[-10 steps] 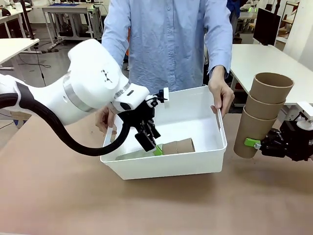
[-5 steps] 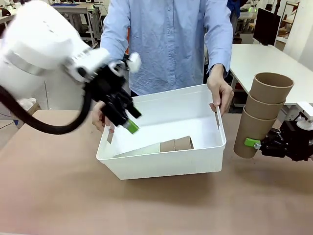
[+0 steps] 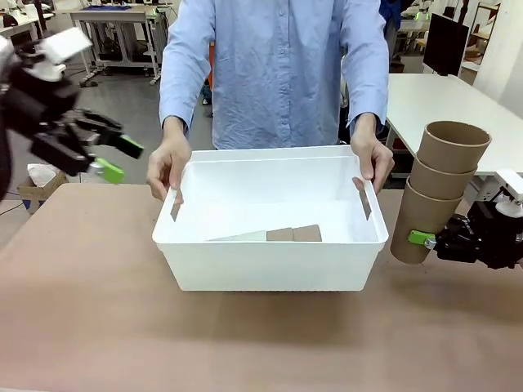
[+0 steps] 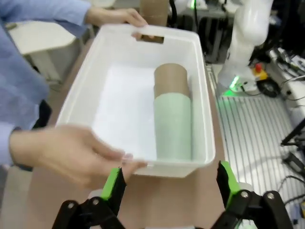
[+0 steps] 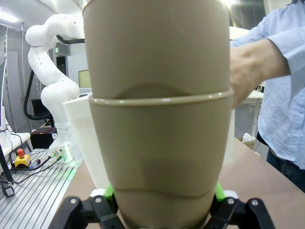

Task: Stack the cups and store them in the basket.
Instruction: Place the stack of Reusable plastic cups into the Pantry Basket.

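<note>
the right end effector [image 3: 418,238] is clamped tight on the lowest cup of a stack of three matte tan-brown tapered cups [image 3: 441,184]. from its wrist, the green pads press opposite sides of that cup's wall [image 5: 164,198]. the stack stands mouth-up, leaning a little, just beside the right short side of the large white rectangular plastic basket [image 3: 270,265] and not touching it.

the left end effector [image 3: 121,160] hangs raised at the far left, well apart from the basket, jaws spread wide with nothing between them. seen from its wrist, that end effector [image 4: 170,187] looks down into the basket [image 4: 78,95]. there a second stack lies on its side on the basket floor along one long wall: a pale mint green cup [image 4: 172,126] with a tan-brown cup end [image 4: 170,78] sticking out of it.

a person in a light blue shirt [image 3: 278,73] stands at the far side. one hand [image 3: 167,167] and the other hand [image 3: 373,159] grip the basket's short sides at the slot handles.

the basket is held just above a plain matte brown desk [image 3: 98,327]. behind it are white tables [image 3: 458,102] and a dark monitor [image 3: 445,41]. a ribbed metal platform [image 4: 257,129] lies beside the desk.

in the front view the basket's near wall hides most of the lying stack, leaving a sliver with two brown bands. the left arm is blurred and cut off at the picture's edge. the held stack's top is cut off in the right wrist view.
</note>
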Controlling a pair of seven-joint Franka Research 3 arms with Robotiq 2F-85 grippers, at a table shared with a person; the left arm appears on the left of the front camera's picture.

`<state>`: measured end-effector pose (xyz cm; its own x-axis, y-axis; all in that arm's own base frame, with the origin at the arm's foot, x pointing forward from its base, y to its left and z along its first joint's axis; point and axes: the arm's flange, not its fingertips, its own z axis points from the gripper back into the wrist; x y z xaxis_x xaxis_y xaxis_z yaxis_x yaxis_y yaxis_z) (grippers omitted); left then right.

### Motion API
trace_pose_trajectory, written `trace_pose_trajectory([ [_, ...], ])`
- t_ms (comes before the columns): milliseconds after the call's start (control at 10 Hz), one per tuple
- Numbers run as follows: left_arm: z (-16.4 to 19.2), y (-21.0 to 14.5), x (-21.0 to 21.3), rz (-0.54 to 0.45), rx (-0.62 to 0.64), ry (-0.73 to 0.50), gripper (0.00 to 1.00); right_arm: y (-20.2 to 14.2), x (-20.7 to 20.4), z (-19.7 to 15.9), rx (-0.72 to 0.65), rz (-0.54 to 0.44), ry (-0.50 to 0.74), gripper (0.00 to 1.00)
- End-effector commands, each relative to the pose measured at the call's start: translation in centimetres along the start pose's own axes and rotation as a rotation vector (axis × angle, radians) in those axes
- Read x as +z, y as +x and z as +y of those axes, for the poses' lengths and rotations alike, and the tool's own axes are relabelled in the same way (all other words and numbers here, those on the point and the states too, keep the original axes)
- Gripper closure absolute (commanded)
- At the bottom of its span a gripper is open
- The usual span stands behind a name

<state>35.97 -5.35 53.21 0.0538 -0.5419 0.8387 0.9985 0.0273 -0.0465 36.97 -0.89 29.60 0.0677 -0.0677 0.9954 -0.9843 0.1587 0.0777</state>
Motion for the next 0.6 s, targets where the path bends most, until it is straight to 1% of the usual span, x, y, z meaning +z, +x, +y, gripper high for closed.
trace_pose_trajectory([
  [0, 0.0, -3.1, 1.8, -0.067, -0.006, 0.023, 0.0, 0.5, -0.1, 0.0, 0.015, -0.001, 0.002, 0.16],
  [200, -0.5, -5.8, 3.8, -0.092, -0.006, 0.058, 0.0, 0.5, -0.1, 0.0, 0.015, -0.001, 0.002, 0.16],
  [300, -0.8, -6.5, 4.6, -0.121, -0.016, 0.068, 0.0, 0.5, -0.1, 0.0, 0.015, -0.001, 0.002, 0.16],
  [400, -1.0, -6.9, 5.3, -0.176, -0.028, 0.113, 0.0, 0.5, -0.1, 0.0, 0.015, -0.001, 0.002, 0.16],
  [500, -0.4, -6.1, 4.6, -0.07, 0.014, 0.069, 0.0, 0.5, -0.1, 0.0, 0.015, -0.001, 0.002, 0.16],
])
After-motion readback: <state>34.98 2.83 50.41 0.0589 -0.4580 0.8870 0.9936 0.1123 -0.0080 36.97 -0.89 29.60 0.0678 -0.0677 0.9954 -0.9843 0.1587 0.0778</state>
